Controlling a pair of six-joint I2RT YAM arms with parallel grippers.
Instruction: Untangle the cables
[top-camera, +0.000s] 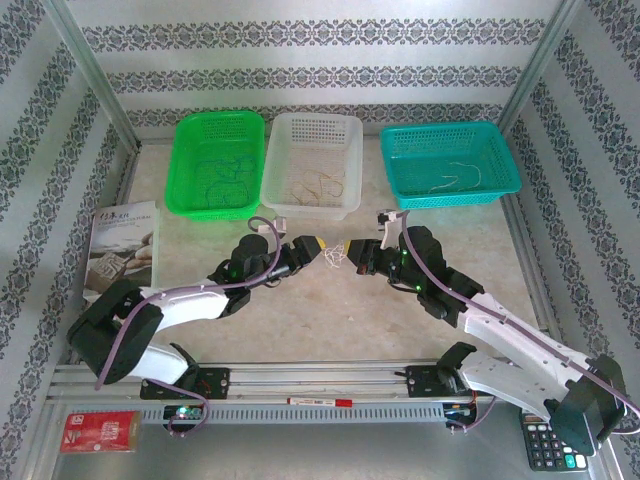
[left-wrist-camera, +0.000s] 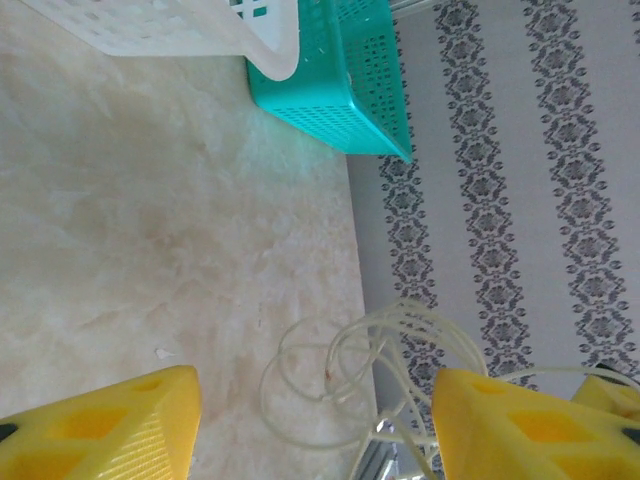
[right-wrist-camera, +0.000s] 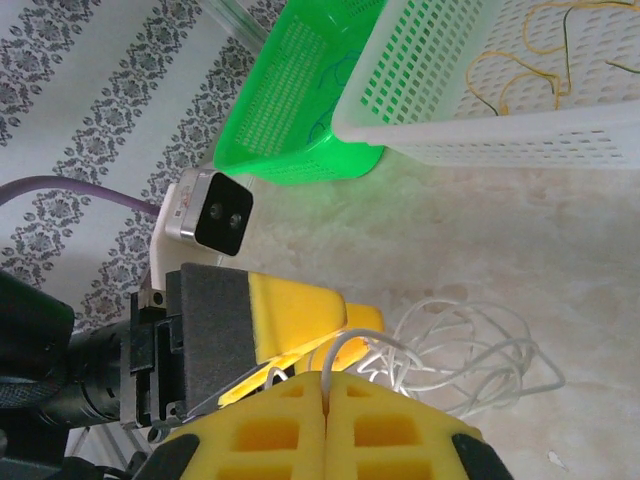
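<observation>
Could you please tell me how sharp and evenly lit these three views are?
Top external: soft, even light, faint shadows on the table. Left wrist: cables in focus, no glare. Right wrist: white cables low-contrast against bright table; white basket sharp.

- Three baskets lie beyond the fingertips: one green basket (top-camera: 217, 165), one white basket (top-camera: 313, 165) and one teal basket (top-camera: 448, 163).
- Two grippers: the left gripper (top-camera: 318, 247) and the right gripper (top-camera: 350, 257).
- One tangle of whitish cables (top-camera: 335, 256) hangs between them; its strands are too fine to count.
- One booklet (top-camera: 120, 250) lies outside the left gripper.
- One calculator (top-camera: 548, 445) and one red packet (top-camera: 98, 431) sit behind the grippers, by the arm bases.
</observation>
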